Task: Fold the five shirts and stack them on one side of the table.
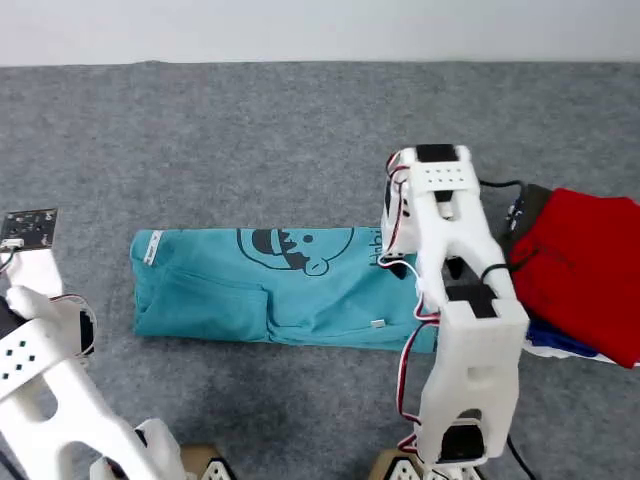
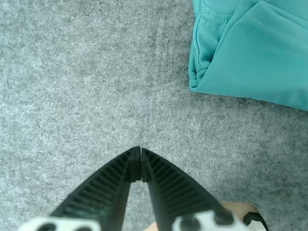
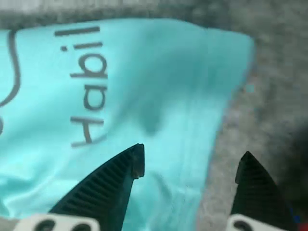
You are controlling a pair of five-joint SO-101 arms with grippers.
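Note:
A teal shirt (image 1: 270,285) with a dark print lies folded into a long strip across the middle of the grey table. Its right end (image 3: 144,96) lies under my right gripper (image 3: 192,166), which hangs open just above the cloth, one finger over the shirt and the other over the felt. The right arm (image 1: 455,300) covers that end in the high view. My left gripper (image 2: 140,161) is shut with nothing in it, well above bare felt near the shirt's left front corner (image 2: 202,82). The left arm (image 1: 45,370) stands at the front left.
A heap of shirts lies at the right edge, a red one (image 1: 585,270) on top, with dark and blue cloth showing under it. The grey felt (image 1: 250,130) behind the teal shirt is bare. A small circuit board (image 1: 28,228) sits at the left edge.

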